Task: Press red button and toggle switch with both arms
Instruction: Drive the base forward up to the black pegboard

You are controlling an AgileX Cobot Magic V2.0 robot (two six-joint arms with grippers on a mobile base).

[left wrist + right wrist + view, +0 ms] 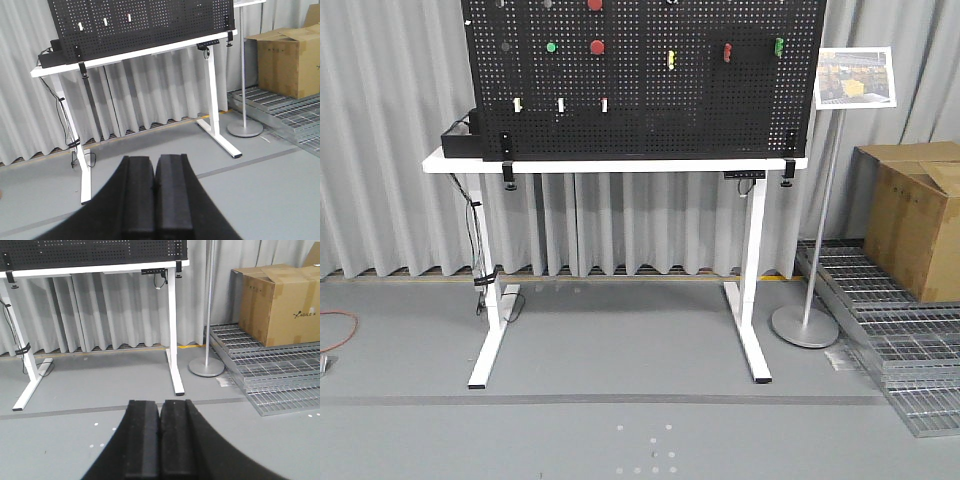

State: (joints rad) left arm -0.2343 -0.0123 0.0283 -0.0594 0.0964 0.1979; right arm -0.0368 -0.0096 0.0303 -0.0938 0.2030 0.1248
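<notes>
both the left hand (155, 200) and right hand (160, 440) are pressed together, low and well short of the counter (620, 163). up on the pegboard (640, 120), the red button (597, 46) sits above the counter's middle; the toggle switch (506, 46), nearer its left edge, likely suits the left arm.

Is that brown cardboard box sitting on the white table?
No, the cardboard box stands down by the floor grates, apart from the table.
</notes>
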